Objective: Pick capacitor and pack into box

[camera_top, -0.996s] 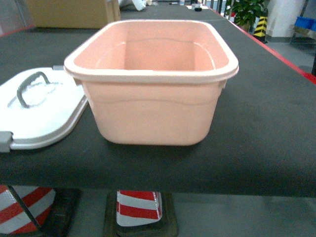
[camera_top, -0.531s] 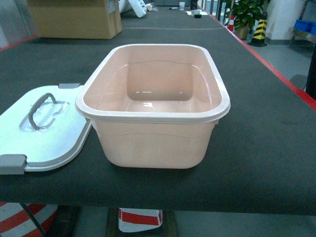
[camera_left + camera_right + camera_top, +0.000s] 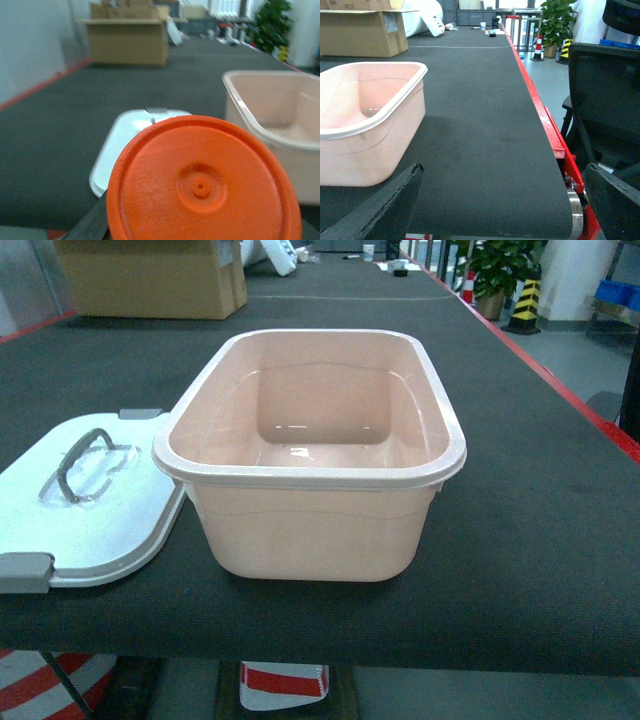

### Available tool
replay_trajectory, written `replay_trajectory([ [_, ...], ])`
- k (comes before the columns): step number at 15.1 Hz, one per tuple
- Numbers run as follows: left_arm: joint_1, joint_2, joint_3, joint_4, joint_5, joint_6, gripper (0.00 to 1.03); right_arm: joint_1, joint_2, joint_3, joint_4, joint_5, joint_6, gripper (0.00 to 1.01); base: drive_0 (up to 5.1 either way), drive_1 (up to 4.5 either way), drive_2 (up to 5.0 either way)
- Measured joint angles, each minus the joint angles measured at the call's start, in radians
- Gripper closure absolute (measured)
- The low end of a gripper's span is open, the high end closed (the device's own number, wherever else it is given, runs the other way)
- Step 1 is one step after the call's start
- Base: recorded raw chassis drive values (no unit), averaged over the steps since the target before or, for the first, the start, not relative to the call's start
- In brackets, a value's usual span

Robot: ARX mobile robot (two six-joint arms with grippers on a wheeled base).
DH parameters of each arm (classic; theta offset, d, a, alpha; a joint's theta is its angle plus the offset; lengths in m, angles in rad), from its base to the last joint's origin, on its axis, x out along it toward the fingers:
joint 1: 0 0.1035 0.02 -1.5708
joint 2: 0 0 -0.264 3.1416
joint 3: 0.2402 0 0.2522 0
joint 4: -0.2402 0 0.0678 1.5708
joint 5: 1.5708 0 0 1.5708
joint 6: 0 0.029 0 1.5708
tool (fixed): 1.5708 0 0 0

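Box mouth open from above; lid and carton are the only obstacles on the belt.

Box (image 3: 310, 530) is sitting mid-frame in head view w/ its top uncovered, interior bare, so nothing is blocking entry from above. White lid (image 3: 85, 505) is lying flat at left-center of the frame, its edge just beside the box's left wall, grey handle (image 3: 80, 462) sticking up; little room btwn them. Dark belt (image 3: 540, 500) is running bare on the right side of the frame and behind the box. Cardboard carton (image 3: 150, 278) is standing upper left, well apart. In the right wrist view, a black chair (image 3: 605, 95) is filling the right edge past the red rail (image 3: 540, 107).
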Motion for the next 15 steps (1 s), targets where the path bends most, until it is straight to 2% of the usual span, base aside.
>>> replay_trajectory([
  [1,-0.043,0.145,0.007,0.207,-0.129,0.030,0.59,0.000,0.000,0.000,0.000,0.001,0.000,0.03,0.0,0.00,0.0],
  [2,-0.064,0.347,0.032,0.382,-0.138,0.048,0.59,0.000,0.000,0.000,0.001,0.000,0.000,0.03,0.0,0.00,0.0],
  [3,-0.097,0.587,0.085,0.581,-0.124,0.050,0.59,0.000,0.000,0.000,0.000,0.000,0.000,0.03,0.0,0.00,0.0],
  [4,-0.149,0.812,0.186,0.758,-0.092,0.048,0.59,0.000,0.000,0.000,0.000,0.000,0.000,0.03,0.0,0.00,0.0],
  [5,-0.201,1.011,0.317,0.886,-0.070,0.048,0.59,0.000,0.000,0.000,0.000,0.000,0.000,0.03,0.0,0.00,0.0],
  [6,-0.251,1.179,0.453,0.913,-0.049,0.036,0.59,0.000,0.000,0.000,0.000,0.000,0.000,0.03,0.0,0.00,0.0],
  [8,-0.336,1.501,0.706,0.857,-0.036,0.018,0.59,0.000,0.000,0.000,0.000,0.000,0.000,0.03,0.0,0.00,0.0],
  [10,-0.379,1.750,0.941,0.792,-0.032,0.013,0.59,0.000,0.000,0.000,0.000,0.000,0.000,0.03,0.0,0.00,0.0],
  [11,-0.389,1.818,1.007,0.783,-0.031,0.014,0.50,0.000,0.000,0.000,0.000,0.000,0.000,0.03,0.0,0.00,0.0],
  [13,-0.394,1.850,1.033,0.782,-0.035,0.018,0.39,0.000,0.000,0.000,0.000,0.000,0.000,0.03,0.0,0.00,0.0],
  [15,-0.381,1.822,1.021,0.799,-0.035,0.023,0.08,0.000,0.000,0.000,0.000,0.000,0.000,0.03,0.0,0.00,0.0],
])
